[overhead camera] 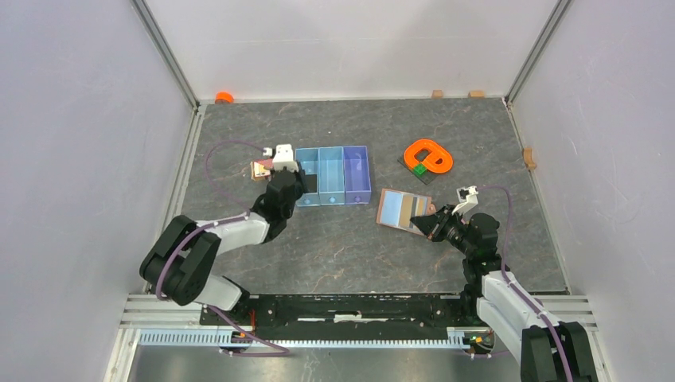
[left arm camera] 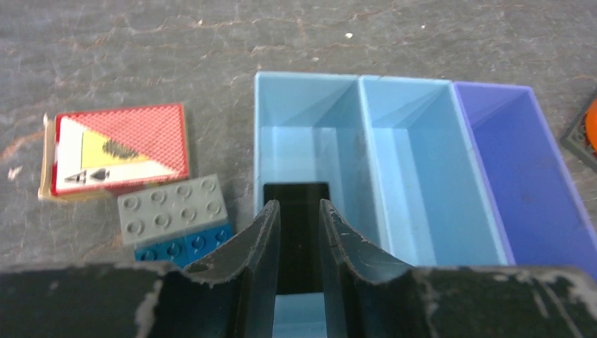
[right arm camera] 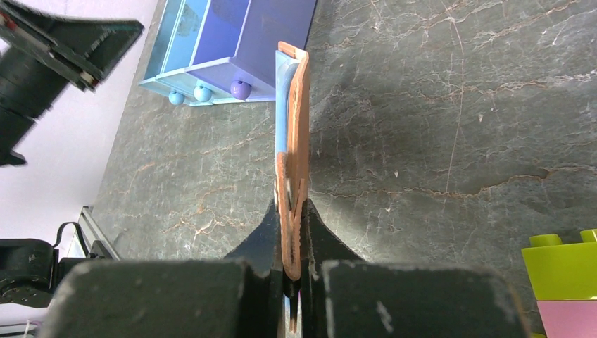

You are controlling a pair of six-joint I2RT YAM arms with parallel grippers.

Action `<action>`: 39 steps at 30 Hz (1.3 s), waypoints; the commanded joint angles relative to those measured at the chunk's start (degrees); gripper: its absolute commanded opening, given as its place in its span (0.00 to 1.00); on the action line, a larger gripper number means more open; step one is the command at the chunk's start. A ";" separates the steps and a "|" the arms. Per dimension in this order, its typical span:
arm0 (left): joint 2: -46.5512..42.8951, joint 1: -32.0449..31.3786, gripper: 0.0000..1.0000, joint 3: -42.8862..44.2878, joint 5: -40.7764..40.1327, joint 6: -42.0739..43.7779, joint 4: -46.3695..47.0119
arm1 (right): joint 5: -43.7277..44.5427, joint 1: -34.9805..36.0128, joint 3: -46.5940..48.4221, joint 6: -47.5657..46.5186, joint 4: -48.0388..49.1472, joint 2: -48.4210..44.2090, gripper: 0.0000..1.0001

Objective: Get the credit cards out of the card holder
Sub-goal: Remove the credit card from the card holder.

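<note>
1. Right gripper (right arm camera: 292,211): nearer than the tray (overhead camera: 357,151) and off its right end. Jaws were clamped on the card holder.

2. Card holder (overhead camera: 390,208): salmon-brown, held by one edge in the right gripper and lying open, near the tray's purple end but apart from it. The right wrist view showed it edge-on. A tan card (overhead camera: 406,209) showed as a strip against the grey-blue lining.

3. Lime brick (right arm camera: 563,271) and pink brick (right arm camera: 570,317): stacked beside the right gripper, on the side away from the tray.

4. Left gripper (left arm camera: 299,208): over the near end of the tray's left compartment. Jaws stood apart with a clear gap.

5. Black card (left arm camera: 297,260): flat on the floor of the tray's left compartment, seen in the gap between the left fingers. They were not touching it.

6. Tray: three compartments, two light blue and one purple, on the grey stone-patterned table (overhead camera: 334,247).

7. Grey brick (left arm camera: 174,209) on a blue brick (left arm camera: 183,246): just left of the tray.

8. Playing card (left arm camera: 116,148), red-patterned: left of the tray, just beyond the bricks.

9. Orange ring-shaped piece (overhead camera: 427,157): right of the tray, beyond the card holder.
</note>
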 commanded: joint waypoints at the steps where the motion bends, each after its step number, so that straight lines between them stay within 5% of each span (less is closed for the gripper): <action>1: -1.78 -0.02 0.34 14.75 0.81 -1.48 -25.56 | -0.47 -0.19 1.41 -0.37 4.59 0.07 0.00; 9: -4.65 -1.62 0.47 22.32 0.69 -1.32 -41.25 | -1.41 -0.19 1.93 -0.84 4.62 0.66 0.00; 20: -17.05 -16.09 0.65 21.67 3.76 -7.60 -49.39 | -5.84 -0.20 5.04 -1.73 0.81 0.29 0.00; 25: -20.45 -20.65 1.00 17.04 7.78 -7.48 -45.80 | -7.78 -0.19 5.76 -1.40 -0.48 -0.62 0.00; 39: -25.37 -22.15 1.00 5.81 13.98 -13.57 -32.73 | -16.44 -0.20 2.85 6.45 6.73 -1.04 0.00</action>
